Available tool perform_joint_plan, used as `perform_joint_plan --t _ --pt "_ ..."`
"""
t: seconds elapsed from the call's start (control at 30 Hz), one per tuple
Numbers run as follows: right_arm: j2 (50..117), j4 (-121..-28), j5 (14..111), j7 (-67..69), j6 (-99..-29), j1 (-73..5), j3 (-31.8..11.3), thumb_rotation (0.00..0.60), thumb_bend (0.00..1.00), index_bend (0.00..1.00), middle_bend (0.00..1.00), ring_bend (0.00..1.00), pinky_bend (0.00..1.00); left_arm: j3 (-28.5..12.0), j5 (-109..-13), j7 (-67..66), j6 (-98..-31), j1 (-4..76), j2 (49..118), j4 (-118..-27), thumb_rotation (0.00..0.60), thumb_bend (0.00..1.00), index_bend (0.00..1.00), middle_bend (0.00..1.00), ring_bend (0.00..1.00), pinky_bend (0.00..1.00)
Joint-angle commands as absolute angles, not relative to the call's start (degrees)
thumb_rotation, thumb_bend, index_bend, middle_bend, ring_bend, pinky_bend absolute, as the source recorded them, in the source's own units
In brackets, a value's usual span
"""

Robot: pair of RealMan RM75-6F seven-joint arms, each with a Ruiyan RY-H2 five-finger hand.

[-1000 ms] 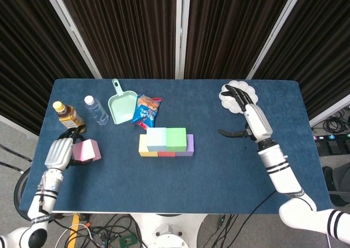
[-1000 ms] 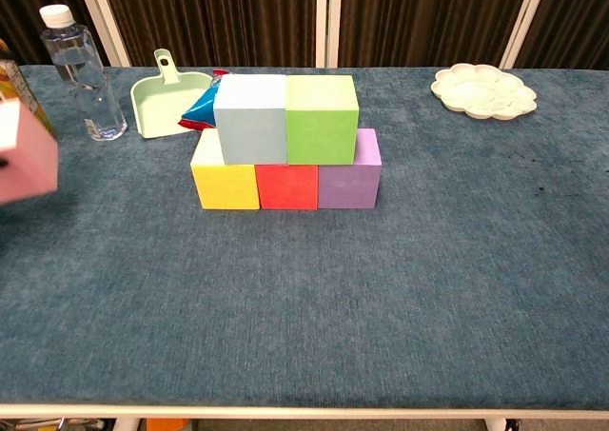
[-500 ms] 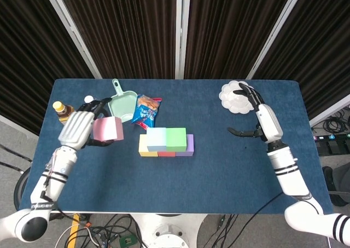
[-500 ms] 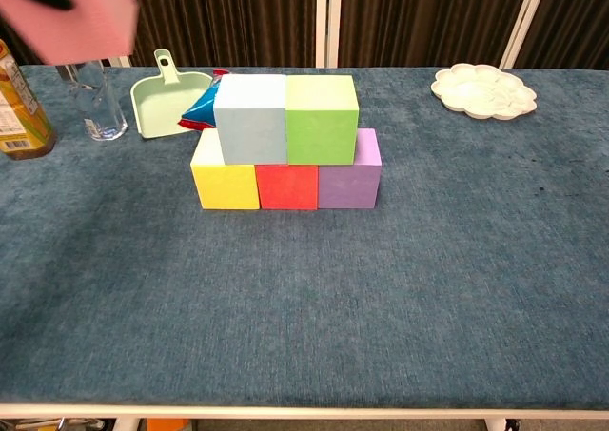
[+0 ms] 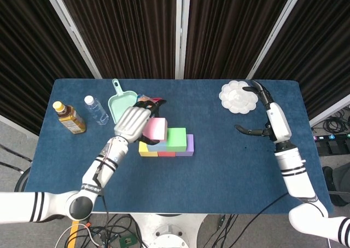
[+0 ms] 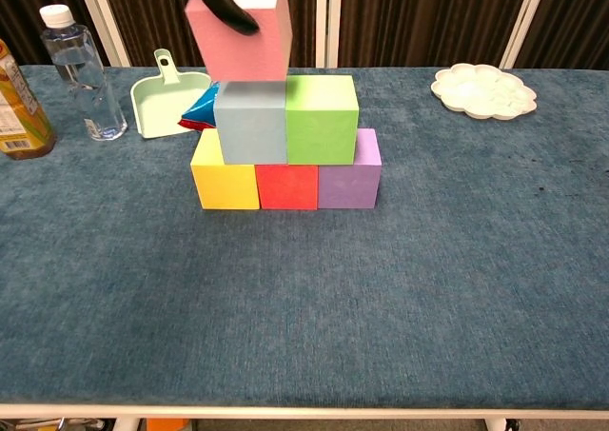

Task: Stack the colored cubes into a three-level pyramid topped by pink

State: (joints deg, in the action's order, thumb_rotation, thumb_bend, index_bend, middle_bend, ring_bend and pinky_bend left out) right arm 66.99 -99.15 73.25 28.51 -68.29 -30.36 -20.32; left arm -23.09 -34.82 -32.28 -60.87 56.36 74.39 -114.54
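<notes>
The fingers (image 6: 221,3) of the left hand (image 5: 131,124) wrap the pink cube (image 6: 238,27), held above the pale blue cube (image 6: 250,121), left of centre. We judge that release here would set it down on the pale blue cube. The right hand (image 5: 269,122) hovers spread, holding nothing, over the surface (image 6: 304,307).

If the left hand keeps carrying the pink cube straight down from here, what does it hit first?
Most likely the light blue cube: the pink cube in the left hand hangs over it, left of centre, barely over the green cube.
</notes>
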Motion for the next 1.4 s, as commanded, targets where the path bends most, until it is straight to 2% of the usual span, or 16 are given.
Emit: perform_joint_plan --t 0.03,0.23,0.43,0.6,0.73,1.13,1.4 --pt "67.1 -98.7 72.8 28.6 -67.9 -30.2 -20.2 0.6 0.06 0.0 0.17 0.0 0.0 -22.9 -33.3 -32.0 -60.0 57.8 75.1 -113.2 0.6 0.11 0.11 0.57 0.17 0.19" --pt "67.7 -97.3 72.5 29.2 -67.0 -30.2 -19.8 0.6 0.06 0.0 0.17 0.0 0.0 -22.8 -31.3 -30.4 -57.1 60.0 74.7 -111.9 0.6 0.11 0.11 0.58 0.17 0.19" --pt "68.0 -96.3 72.6 29.0 -66.6 -30.3 -19.7 0.6 0.06 0.0 0.17 0.0 0.0 -23.2 -28.7 -29.2 -56.9 62.3 75.5 -110.6 0.6 0.11 0.11 0.58 0.17 0.19" --pt "67.9 -95.5 72.7 29.7 -66.6 -29.9 -19.5 0.6 0.06 0.0 0.17 0.0 0.0 -22.1 -26.3 -29.7 -55.8 64.4 75.6 -109.3 0.6 0.11 0.11 0.58 0.18 0.19" --pt "67.7 -95.0 72.8 30.3 -66.4 -29.6 -19.4 0.6 0.06 0.0 0.17 0.0 0.0 -20.5 -25.9 -31.0 -56.3 65.6 75.7 -108.6 0.6 0.11 0.11 0.58 0.18 0.18" --pt "67.6 -94.0 73.0 30.7 -66.2 -29.2 -19.3 0.6 0.06 0.0 0.17 0.0 0.0 -20.1 -23.8 -29.0 -55.7 67.1 74.4 -109.5 0.6 0.11 0.11 0.58 0.18 0.19" --pt "67.8 -93.2 73.1 31.2 -65.9 -29.1 -19.2 0.6 0.06 0.0 0.17 0.0 0.0 -19.6 -21.8 -28.8 -58.3 68.0 74.9 -109.6 0.6 0.11 0.11 0.58 0.18 0.18"
